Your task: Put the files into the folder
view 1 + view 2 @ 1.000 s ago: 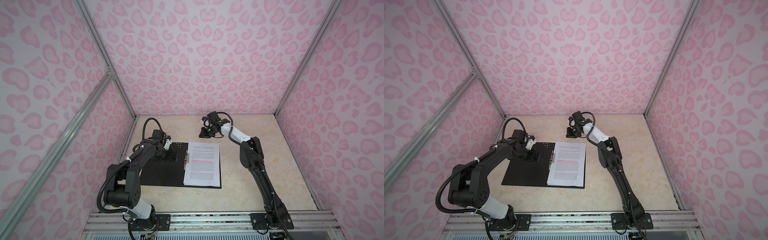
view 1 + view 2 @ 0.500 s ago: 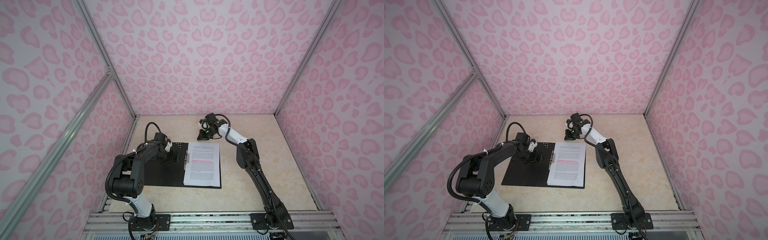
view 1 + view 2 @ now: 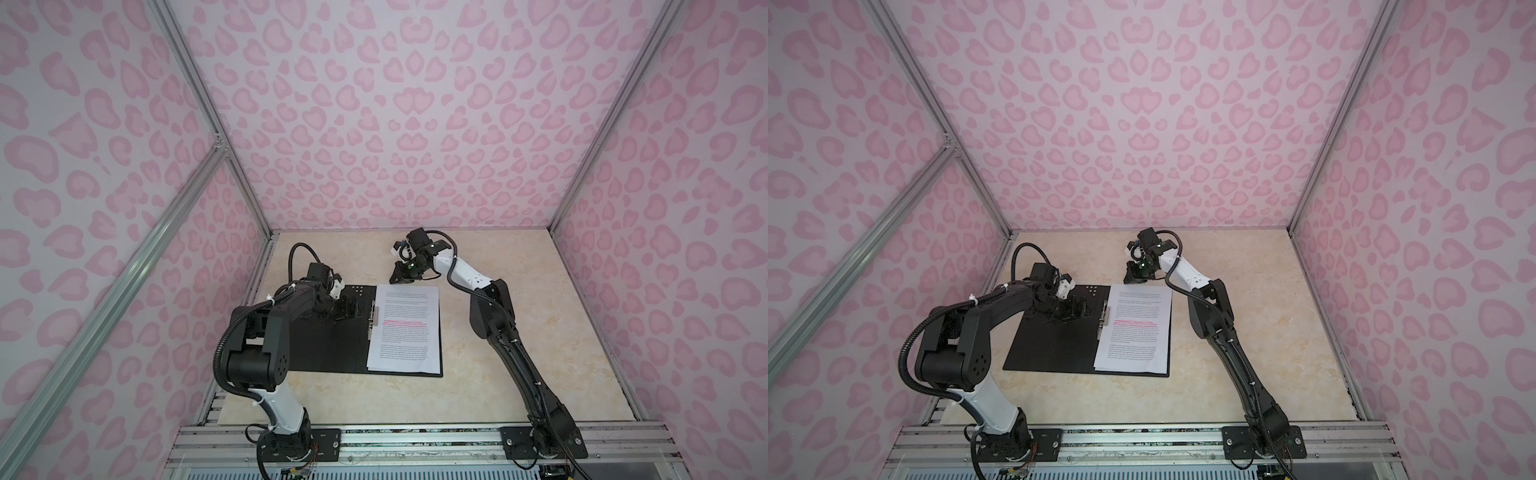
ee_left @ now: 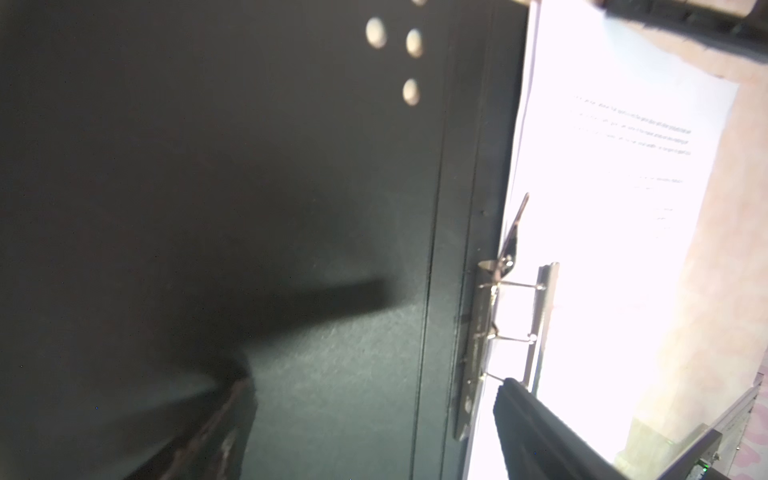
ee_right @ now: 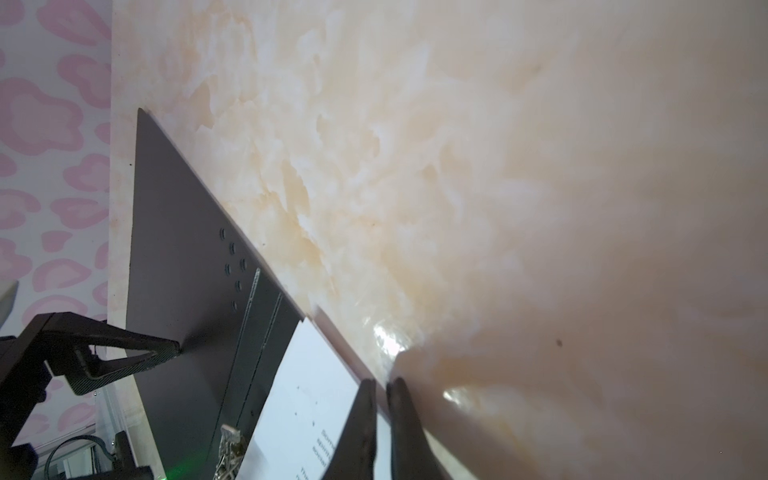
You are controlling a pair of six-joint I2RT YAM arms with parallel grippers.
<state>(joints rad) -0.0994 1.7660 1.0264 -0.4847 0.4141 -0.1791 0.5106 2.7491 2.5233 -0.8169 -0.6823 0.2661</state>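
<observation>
Left fingers (image 4: 540,432): spread wide and holding nothing, low over the folder's left cover, with one finger close to the spine clip.
Right fingers (image 5: 361,424): pressed together with nothing between them. Their tips are at the far edge of the files, by the folder's rim; I cannot tell whether they bear down.
Spine clip (image 4: 478,332): metal, running along the fold. Its bar sits over the sheets' inner edge and its lever stands raised in the left wrist view; I cannot tell whether it clamps.
Files (image 3: 405,328): a white stack with a pink line across the middle, lying square on the folder's right half with its inner edge at the clip.
Folder (image 3: 328,349): open flat, black inside up, on the tabletop (image 3: 478,395) between the two arms.
Step in hand: probably securing the sheets at the clip, with the left cover to be swung over them afterwards.
Doing it well: the right fingers should pin the far edge so the stack cannot skew. The left fingers should go onto the lever alone and push it flat without catching paper. The cover is best taken by its outer edge and folded about the spine, not dragged.
Risk: thin sheets slide and curl easily, so a sideways nudge at the clip would likely fan them out.
</observation>
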